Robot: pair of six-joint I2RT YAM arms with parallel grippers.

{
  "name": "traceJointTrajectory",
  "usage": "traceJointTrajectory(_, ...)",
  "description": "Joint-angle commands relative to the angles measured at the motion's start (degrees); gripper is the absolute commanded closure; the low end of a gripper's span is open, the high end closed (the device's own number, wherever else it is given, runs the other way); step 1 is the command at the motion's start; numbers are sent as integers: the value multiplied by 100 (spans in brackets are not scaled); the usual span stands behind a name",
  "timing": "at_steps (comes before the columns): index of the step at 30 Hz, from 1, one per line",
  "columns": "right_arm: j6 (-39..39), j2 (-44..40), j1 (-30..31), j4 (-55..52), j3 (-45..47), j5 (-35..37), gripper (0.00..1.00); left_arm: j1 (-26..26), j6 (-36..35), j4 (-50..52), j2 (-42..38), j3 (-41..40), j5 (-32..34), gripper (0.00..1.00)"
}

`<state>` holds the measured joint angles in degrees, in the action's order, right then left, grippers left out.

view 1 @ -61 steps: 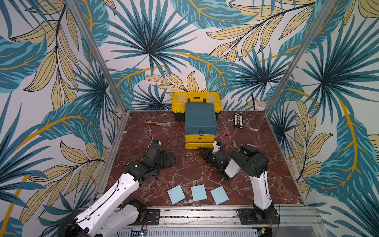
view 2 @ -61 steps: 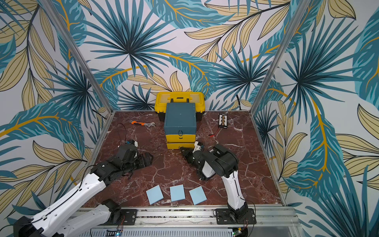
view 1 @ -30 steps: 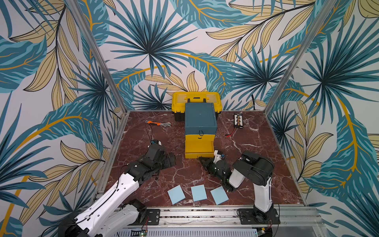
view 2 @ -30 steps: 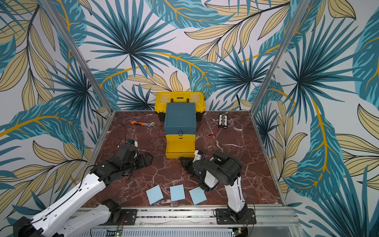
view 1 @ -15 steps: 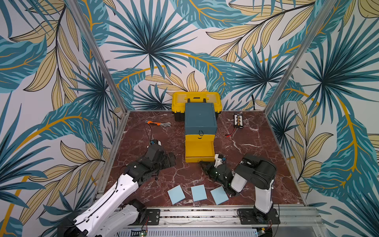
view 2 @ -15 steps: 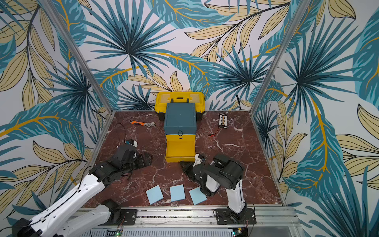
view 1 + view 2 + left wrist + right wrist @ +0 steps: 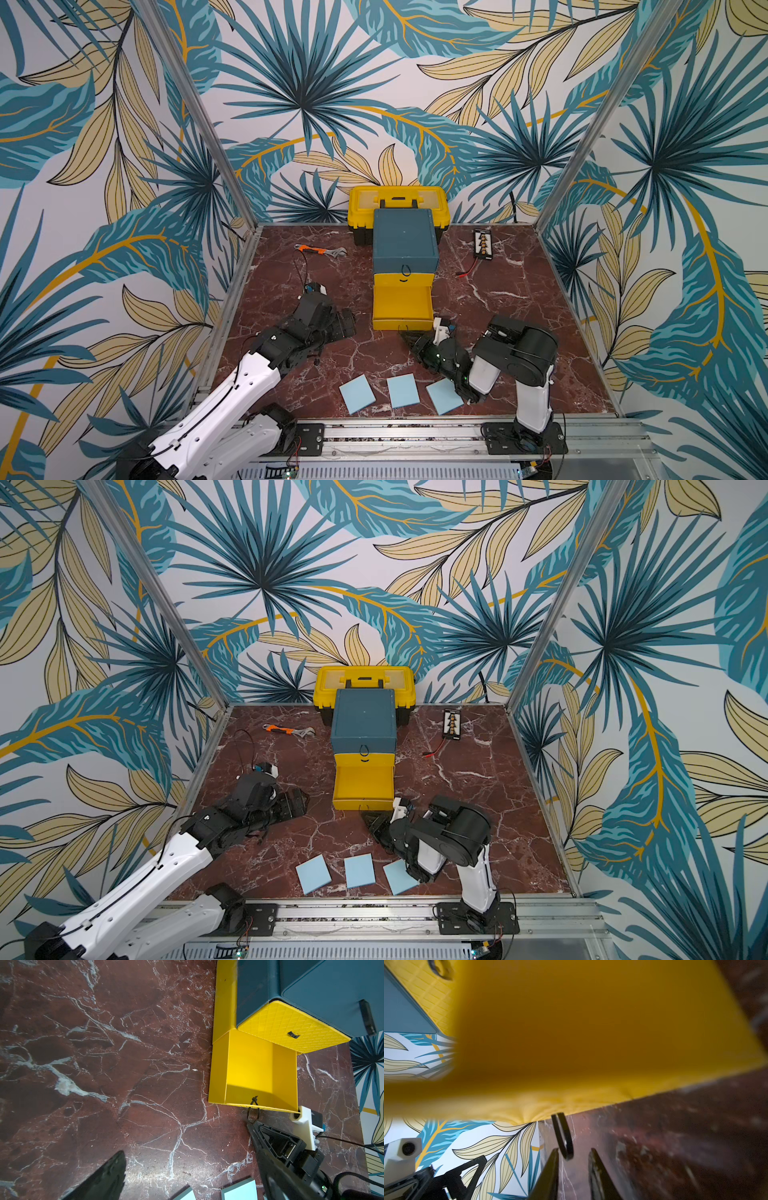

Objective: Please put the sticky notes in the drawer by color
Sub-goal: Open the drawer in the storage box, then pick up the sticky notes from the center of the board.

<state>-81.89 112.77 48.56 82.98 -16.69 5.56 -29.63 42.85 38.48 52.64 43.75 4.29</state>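
While the three light blue sticky notes (image 7: 357,394) (image 7: 402,390) (image 7: 444,395) lie flat in a row near the front edge of the desk (image 7: 519,299), apart from one another, we see the right arm's wrist overlapping a corner of the rightmost one. Behind them stands the chest of drawers (image 7: 405,241), teal on top. Its bottom drawer (image 7: 402,307) is pulled out toward the notes, and we see only its yellow floor and walls (image 7: 259,1070). The two drawers above it are closed.

From the front of the open drawer hangs a black cord loop (image 7: 562,1136). The right pincer (image 7: 574,1152) sits low at the desk just in front of it with its jaws a little way apart. The end of the loop lies between the two tips, close to one of them and not pinched. We cannot tell whether it touches.

The left pincer (image 7: 347,324) is spread wide and holds nothing, off to the side of the open drawer.

Behind the chest is a yellow toolbox (image 7: 399,199). A wrench (image 7: 320,250) and a black board with wires (image 7: 483,245) lie near the back of the desk.
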Motion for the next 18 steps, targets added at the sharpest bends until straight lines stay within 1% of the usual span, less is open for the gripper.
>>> traceJointTrajectory(1, 17, -148, 31, -93, 92, -122, 62, 35, -73, 37, -98, 11, 111, 0)
traceJointTrajectory(4, 152, -370, 30, -187, 171, -146, 53, 36, -75, 32, -80, 9, 114, 0)
traceJointTrajectory(6, 331, -692, 31, -518, 177, -193, 52, 36, -75, 20, -87, 11, 124, 0)
traceJointTrajectory(8, 639, -1179, 31, -1141, 144, -270, 52, 36, -74, 12, -81, 20, 124, 0)
traceJointTrajectory(11, 1175, -2275, 29, -2875, -96, -293, 52, 43, -75, 28, -62, 53, 122, 0)
traceJointTrajectory(15, 2231, -4001, 27, -5971, -681, -43, 51, 39, -121, 202, 15, 200, 128, 0)
traceJointTrajectory(17, 2706, -4694, 31, -7303, -953, 199, 46, 37, -164, 296, 57, 261, 121, 0)
traceJointTrajectory(18, 2993, -5083, 30, -8139, -1150, 383, 44, 41, -183, 322, 78, 282, 122, 0)
